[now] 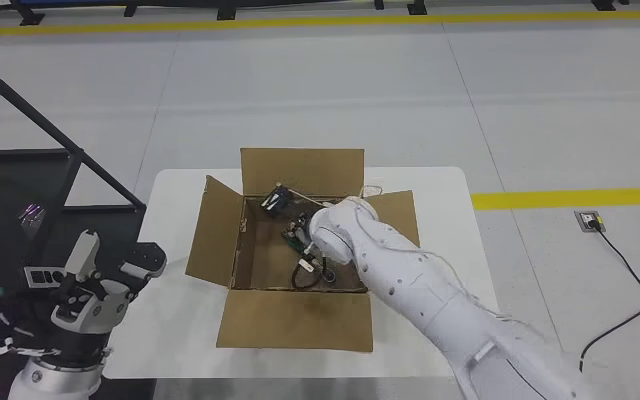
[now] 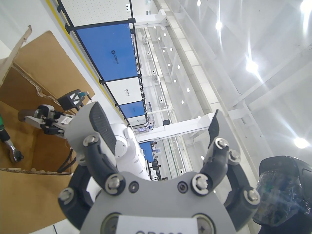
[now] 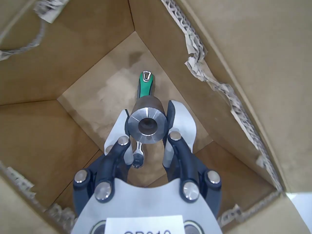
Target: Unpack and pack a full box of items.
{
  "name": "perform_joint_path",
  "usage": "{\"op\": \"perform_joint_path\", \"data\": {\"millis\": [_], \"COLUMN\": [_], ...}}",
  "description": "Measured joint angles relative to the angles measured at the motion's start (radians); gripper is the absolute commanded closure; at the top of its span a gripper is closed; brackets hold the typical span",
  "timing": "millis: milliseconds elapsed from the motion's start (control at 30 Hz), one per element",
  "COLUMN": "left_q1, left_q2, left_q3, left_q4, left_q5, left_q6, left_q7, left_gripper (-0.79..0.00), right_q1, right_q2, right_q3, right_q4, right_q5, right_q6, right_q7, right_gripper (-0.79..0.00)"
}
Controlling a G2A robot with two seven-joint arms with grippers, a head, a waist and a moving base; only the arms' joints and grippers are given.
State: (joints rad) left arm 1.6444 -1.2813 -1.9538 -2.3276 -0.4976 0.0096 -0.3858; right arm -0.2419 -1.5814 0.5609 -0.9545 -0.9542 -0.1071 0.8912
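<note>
Left claw (image 2: pixel 156 115) sits by table's (image 1: pixel 440 190) left edge on my feed, fingers spread wide, holding nothing. Cardboard box (image 1: pixel 295 320) mid-table, flaps open. Right claw (image 3: pixel 148 116) down inside box, pinching steel cylinder (image 3: pixel 148 127). Green-handled ratchet (image 3: pixel 144 86) flat on box floor just beneath.

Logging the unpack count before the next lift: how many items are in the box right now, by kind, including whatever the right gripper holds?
Metal cylinder, held in the right gripper: 1
Green-handled ratchet wrench, lying on the box floor: 1
Total: 2
Not counted: a black part by the far wall, which may belong to the arm.
</note>
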Motion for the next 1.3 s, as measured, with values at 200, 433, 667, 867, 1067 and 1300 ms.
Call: {"op": "perform_joint_path", "data": {"millis": [200,433,667,867,1067,1300], "left_q1": [-0.003,-0.009,-0.009,-0.009,-0.009,-0.009], "left_q2": [0.002,0.003,0.004,0.004,0.004,0.004], "left_q3": [-0.009,-0.039,-0.042,-0.042,-0.042,-0.042], "left_q4": [0.003,0.029,0.032,0.032,0.032,0.032], "left_q5": [-0.007,-0.039,-0.046,-0.046,-0.046,-0.046], "left_q6": [-0.01,-0.008,-0.002,-0.002,-0.002,-0.002], "left_q7": [0.007,0.019,0.018,0.018,0.018,0.018], "left_gripper": [-0.785,-0.785,-0.785,-0.785,-0.785,-0.785], "right_q1": [-0.299,-0.588,-0.681,-0.656,-0.65,-0.634], "right_q2": [0.161,0.236,0.259,0.266,0.272,0.277], "right_q3": [0.27,0.564,0.802,0.897,0.97,0.978], "right_q4": [-0.599,-1.042,-1.065,-0.85,-0.645,-0.517], "right_q5": [-0.25,-0.46,-0.554,-0.542,-0.399,-0.354], "right_q6": [0.084,0.109,0.169,0.171,0.107,0.074], "right_q7": [0.25,0.328,0.392,0.39,0.282,0.23], "right_gripper": [0.0,0.0,0.0,0.0,0.0,0.0]}}
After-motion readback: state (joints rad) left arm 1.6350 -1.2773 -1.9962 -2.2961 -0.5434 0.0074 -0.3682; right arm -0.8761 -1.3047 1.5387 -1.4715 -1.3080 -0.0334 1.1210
